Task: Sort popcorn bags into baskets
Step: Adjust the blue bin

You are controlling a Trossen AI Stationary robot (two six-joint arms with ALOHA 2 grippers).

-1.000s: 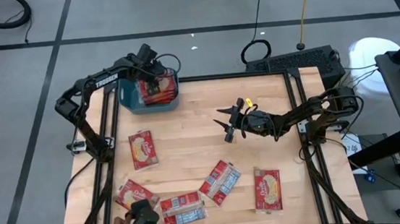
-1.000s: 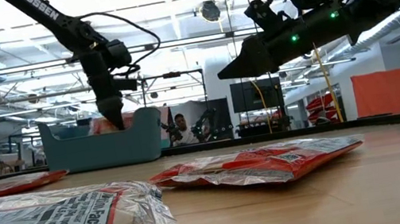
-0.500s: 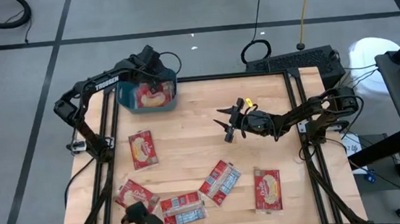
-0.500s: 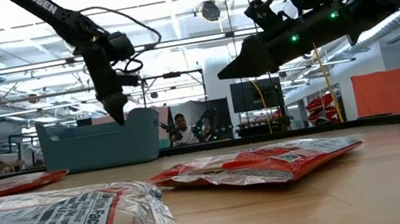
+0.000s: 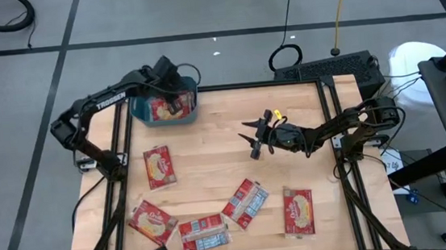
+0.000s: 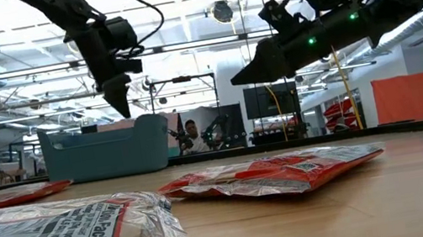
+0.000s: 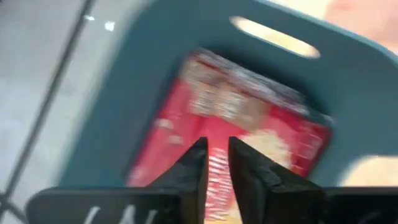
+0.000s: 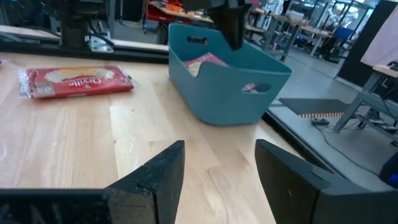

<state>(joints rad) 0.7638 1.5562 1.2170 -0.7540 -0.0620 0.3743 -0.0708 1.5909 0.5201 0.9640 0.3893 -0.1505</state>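
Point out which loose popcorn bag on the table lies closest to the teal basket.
The bag just below the basket, picture side up at the table's left; the other four lie along the near edge.

left gripper: raised, fingers nearly closed, apparently empty | right gripper: mid-table, raised, fingers apart

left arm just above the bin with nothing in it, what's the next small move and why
Probably swing the left gripper away from the bin toward the nearest loose bag on the table. Its fingers are nearly closed on nothing, a bag already lies in the bin below it, and five bags are on the table. The right gripper hangs open mid-table.
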